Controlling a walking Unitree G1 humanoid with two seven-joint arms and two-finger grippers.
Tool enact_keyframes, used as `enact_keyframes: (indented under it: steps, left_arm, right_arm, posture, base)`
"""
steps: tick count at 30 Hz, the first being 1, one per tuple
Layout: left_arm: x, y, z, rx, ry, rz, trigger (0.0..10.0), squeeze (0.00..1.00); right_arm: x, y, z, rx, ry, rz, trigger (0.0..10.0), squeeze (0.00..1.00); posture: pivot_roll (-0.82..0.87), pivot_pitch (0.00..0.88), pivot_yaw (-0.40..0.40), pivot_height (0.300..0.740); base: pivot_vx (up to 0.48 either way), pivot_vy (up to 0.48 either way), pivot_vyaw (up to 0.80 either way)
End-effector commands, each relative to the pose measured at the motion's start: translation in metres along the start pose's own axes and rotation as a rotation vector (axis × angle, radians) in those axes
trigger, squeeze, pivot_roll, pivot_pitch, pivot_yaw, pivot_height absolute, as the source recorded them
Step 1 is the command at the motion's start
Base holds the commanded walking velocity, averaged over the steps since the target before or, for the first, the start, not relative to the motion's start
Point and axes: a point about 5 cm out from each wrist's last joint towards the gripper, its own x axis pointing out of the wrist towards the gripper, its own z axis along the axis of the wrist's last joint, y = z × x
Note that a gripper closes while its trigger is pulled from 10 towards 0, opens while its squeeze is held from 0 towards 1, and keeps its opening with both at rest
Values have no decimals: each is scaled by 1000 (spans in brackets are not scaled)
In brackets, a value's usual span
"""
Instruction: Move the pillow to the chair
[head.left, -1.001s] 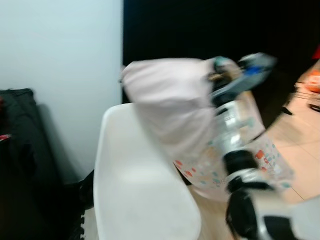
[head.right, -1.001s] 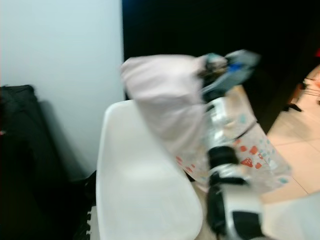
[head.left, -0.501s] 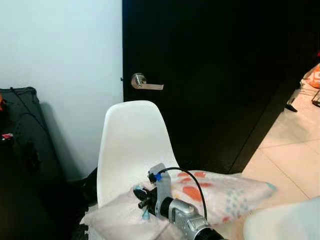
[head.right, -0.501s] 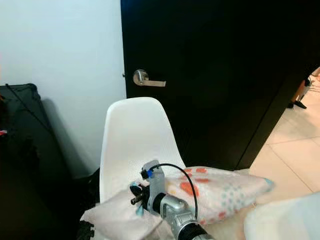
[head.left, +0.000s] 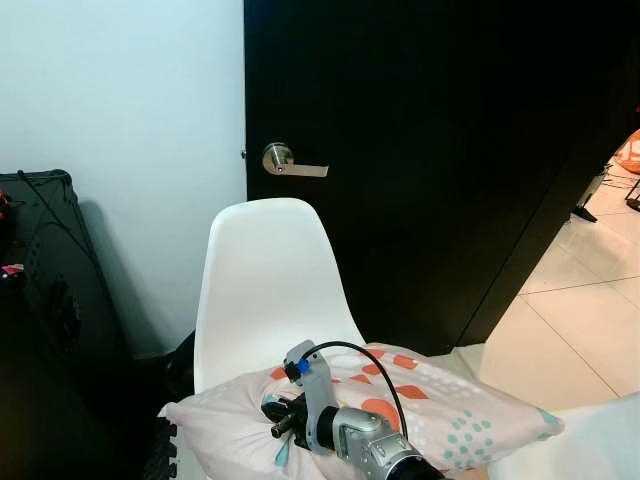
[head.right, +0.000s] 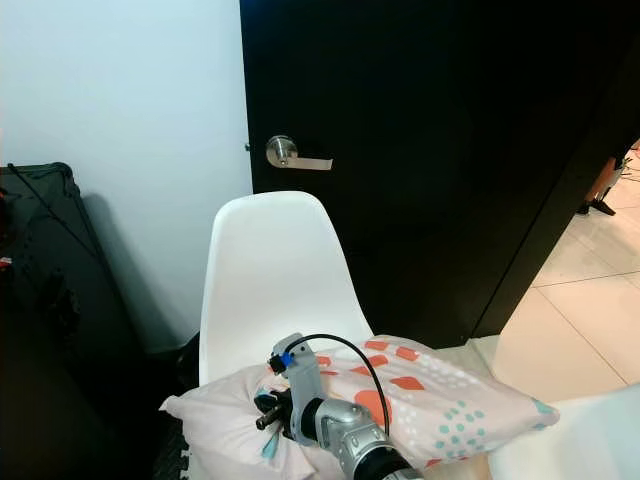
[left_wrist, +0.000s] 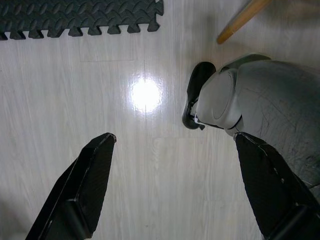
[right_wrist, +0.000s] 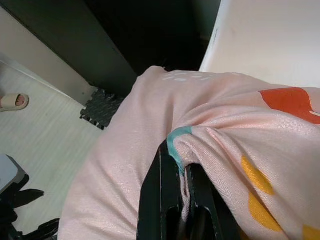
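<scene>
No legible text or labels anywhere.

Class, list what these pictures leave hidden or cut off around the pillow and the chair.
- Chair seat: both eye views, covered by the pillow.
- Chair legs: below the eye views' bottom edge.
- Right end effector fingertips: right wrist view, buried in pinched pillow fabric.
- Pillow's near side: eye views, behind the right arm and cut by the edge.

A home interior, shown by a black door (head.left: 430, 150) with lever handle (head.left: 290, 163), white chair (head.left: 270, 290) ahead of the tool, pale tiled floor (head.left: 590, 300), foam mat (left_wrist: 80, 17).
</scene>
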Motion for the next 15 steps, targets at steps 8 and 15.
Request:
enact_keyframes:
  steps: [8,15]
  left_arm:
    - [-2,-15,-11,17,41,-47,10000,0]
    - [-1,-14,-11,25,40,-46,10000,0]
  right_arm:
    - [28,54,3,76,-12,194,10000,0]
    - [36,89,16,210,-115,421,10000,0]
  posture:
    - [132,119,-109,670]
    - [133,121,-109,640]
  base:
    - [0,0,0]
    - [0,0,0]
